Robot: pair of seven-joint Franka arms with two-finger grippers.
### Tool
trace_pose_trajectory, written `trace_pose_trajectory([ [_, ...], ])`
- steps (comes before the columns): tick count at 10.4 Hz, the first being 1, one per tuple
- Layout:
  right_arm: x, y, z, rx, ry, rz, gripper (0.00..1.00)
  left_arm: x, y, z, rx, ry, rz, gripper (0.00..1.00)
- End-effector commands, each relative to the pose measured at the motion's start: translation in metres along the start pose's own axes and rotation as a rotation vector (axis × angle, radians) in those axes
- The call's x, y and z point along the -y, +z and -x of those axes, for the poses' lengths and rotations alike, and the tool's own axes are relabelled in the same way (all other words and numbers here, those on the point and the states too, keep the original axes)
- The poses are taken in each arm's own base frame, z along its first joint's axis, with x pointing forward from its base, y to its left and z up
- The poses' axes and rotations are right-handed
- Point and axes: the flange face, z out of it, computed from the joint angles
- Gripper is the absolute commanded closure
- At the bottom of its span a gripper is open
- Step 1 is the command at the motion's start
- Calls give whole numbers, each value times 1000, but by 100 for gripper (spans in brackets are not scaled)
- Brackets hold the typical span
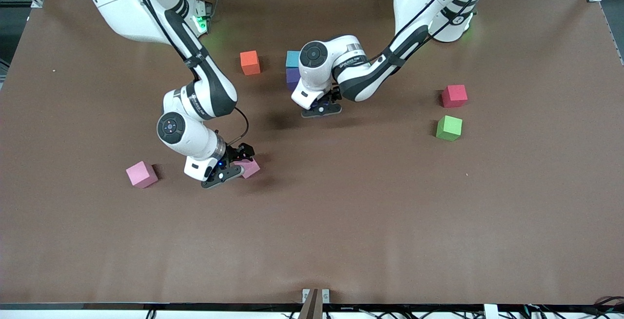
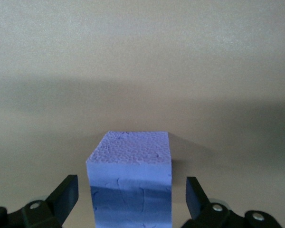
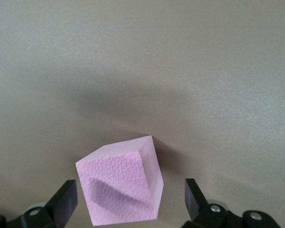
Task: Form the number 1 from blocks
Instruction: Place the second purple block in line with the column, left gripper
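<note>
Left gripper (image 2: 131, 197) low at a purple block (image 2: 130, 183), jaws wide, straddling it without contact; the light blue block (image 1: 292, 58) touches another purple one, just farther from the front camera. Right gripper (image 3: 130, 199) low at a pink block (image 3: 121, 190), jaws wide, clear of its sides. Second pink block (image 1: 141, 174) sits beside it, toward the right arm's end of the table (image 1: 341, 221).

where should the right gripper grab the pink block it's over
Come straight down from above and close on two opposite flat side faces of the pink block. It sits turned at an angle between the open fingers of the right gripper, so rotating the wrist to square up with its faces would probably help.
</note>
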Motion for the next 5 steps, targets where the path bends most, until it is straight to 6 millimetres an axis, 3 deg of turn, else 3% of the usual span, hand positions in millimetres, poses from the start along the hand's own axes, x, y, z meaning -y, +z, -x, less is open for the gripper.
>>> trace_pose_trajectory([
  [1,7,3,0,0,-22,-3,0,-4,6,-3,-33,8,2,99],
  [5,8,16,7,-5,-28,2,0,-6,1,-14,-56,8,15,100],
])
